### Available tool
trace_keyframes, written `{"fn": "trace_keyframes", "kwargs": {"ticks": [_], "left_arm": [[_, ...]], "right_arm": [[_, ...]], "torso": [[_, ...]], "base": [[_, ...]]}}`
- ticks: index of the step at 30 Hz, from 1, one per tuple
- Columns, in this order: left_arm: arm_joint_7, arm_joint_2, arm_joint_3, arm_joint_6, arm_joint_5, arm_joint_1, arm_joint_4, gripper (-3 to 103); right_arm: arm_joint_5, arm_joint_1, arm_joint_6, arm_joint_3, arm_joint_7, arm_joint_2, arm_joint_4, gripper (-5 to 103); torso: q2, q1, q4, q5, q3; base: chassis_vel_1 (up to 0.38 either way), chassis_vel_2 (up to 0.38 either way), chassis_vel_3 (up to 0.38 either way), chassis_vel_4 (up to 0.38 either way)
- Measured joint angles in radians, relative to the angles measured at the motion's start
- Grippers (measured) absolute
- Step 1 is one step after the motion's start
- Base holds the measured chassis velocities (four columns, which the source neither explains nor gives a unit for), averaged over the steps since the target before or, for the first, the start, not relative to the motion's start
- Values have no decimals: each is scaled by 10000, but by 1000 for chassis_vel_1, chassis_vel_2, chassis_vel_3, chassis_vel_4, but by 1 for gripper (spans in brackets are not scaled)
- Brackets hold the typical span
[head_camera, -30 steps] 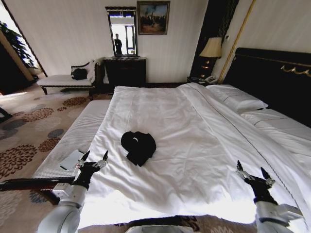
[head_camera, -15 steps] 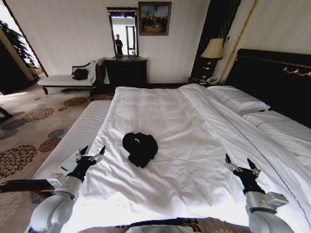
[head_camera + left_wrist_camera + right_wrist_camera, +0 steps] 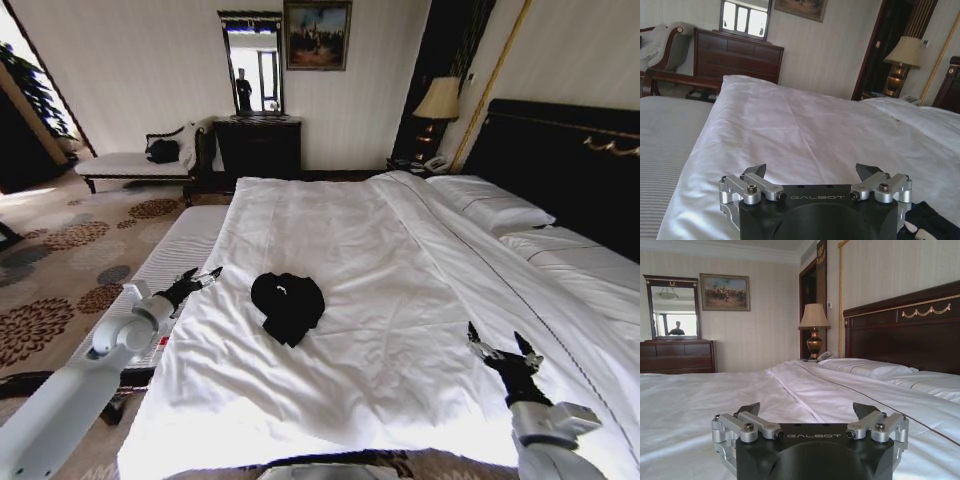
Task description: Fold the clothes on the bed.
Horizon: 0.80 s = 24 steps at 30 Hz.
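The clothes [image 3: 288,303] are lying bunched, soft and light; left gripper [image 3: 197,280] and right gripper [image 3: 500,350] are hovering with jaws released, best pinching an outer edge.

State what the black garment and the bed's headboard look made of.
The black garment: soft matte fabric, probably knit cotton, since it lies crumpled in limp folds on the bed. The headboard: dark polished wood, judging by its sheen and panel lines, with gilt trim.
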Motion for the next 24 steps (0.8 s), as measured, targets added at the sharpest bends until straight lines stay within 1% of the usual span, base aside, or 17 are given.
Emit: {"fn": "trace_keyframes", "kwargs": {"ticks": [1, 2, 3, 4, 5, 6, 8, 9, 10, 11, 14, 15, 17, 19, 20, 22, 24], "left_arm": [[1, 2, 448, 0, 20, -413, 287, 100], [1, 2, 448, 0, 20, -413, 287, 100], [2, -2, 697, 4, 38, -654, 443, 100], [2, -111, 1621, 23, 182, -1611, 1088, 100], [2, -367, 2457, 97, 233, -2544, 1716, 100], [2, -367, 2457, 97, 233, -2544, 1716, 100], [4, -584, 2983, 175, 133, -3129, 2068, 100], [5, -820, 3498, 240, 33, -3648, 2360, 100], [5, -953, 3801, 273, 9, -3912, 2509, 100], [5, -953, 3801, 273, 9, -3912, 2509, 100], [7, -1338, 4682, 454, -26, -4383, 2776, 100], [7, -1338, 4682, 454, -26, -4383, 2776, 100], [6, -1482, 5038, 492, -44, -4404, 2881, 100], [6, -1688, 5236, 499, 6, -4404, 3015, 100], [6, -1688, 5236, 499, 6, -4404, 3015, 100], [9, -1953, 5389, 498, 149, -4414, 3242, 100], [7, -2024, 5415, 490, 195, -4428, 3329, 100]], "right_arm": [[-10, 13, 2, 0, 0, 17, -22, 100], [-10, 13, 2, 0, 0, 17, -22, 100], [-18, 22, 4, -1, 0, 30, -36, 100], [-47, 36, 8, -10, 0, 66, -76, 100], [-70, 45, 8, -17, 0, 95, -101, 100], [-70, 45, 8, -17, 0, 95, -101, 100], [-90, 43, 8, -17, 0, 103, -102, 100], [-100, 35, 0, -2, 7, 107, -91, 100], [-100, 28, -9, 22, 15, 110, -68, 100], [-100, 28, -9, 22, 15, 110, -68, 100], [-100, -87, -17, 184, 36, 120, 68, 100], [-100, -87, -17, 184, 36, 120, 68, 100], [-99, -232, 13, 273, 25, 120, 97, 100], [-96, -337, 76, 356, 10, 121, 87, 100], [-96, -337, 76, 356, 10, 121, 87, 100], [-95, -410, 105, 403, 0, 144, 77, 100], [-95, -420, 108, 405, -3, 149, 79, 100]], "torso": [[0, 0, 0, -1, 0], [0, 0, 0, -1, 0], [0, 0, 0, -1, 0], [1, 0, -3, 7, 0], [0, 0, -8, 5, 0], [0, 0, -8, 5, 0], [1, 0, -10, 5, 0], [1, 0, -7, 7, -1], [0, 0, -7, 7, -1], [0, 0, -7, 7, -1], [1, 0, -9, 7, -1], [1, 0, -9, 7, -1], [1, 0, -5, 6, -1], [2, -2, -2, 5, -3], [2, -2, -2, 5, -3], [2, -2, -6, 5, -3], [2, -2, -8, 4, -2]], "base": [[0, 0, 0, 0], [0, 0, 0, 0], [0, 0, 0, 0], [0, 0, 0, 0], [0, 0, 0, 0], [0, 0, 0, 0], [0, 0, 0, 0], [0, 0, 0, 0], [0, 0, 0, 0], [0, 0, 0, 0], [0, 0, 0, 0], [0, 0, 0, 0], [0, 0, 0, 0], [0, 0, 0, 0], [0, 0, 0, 0], [0, 0, 0, 0], [0, 0, 0, 0]]}}
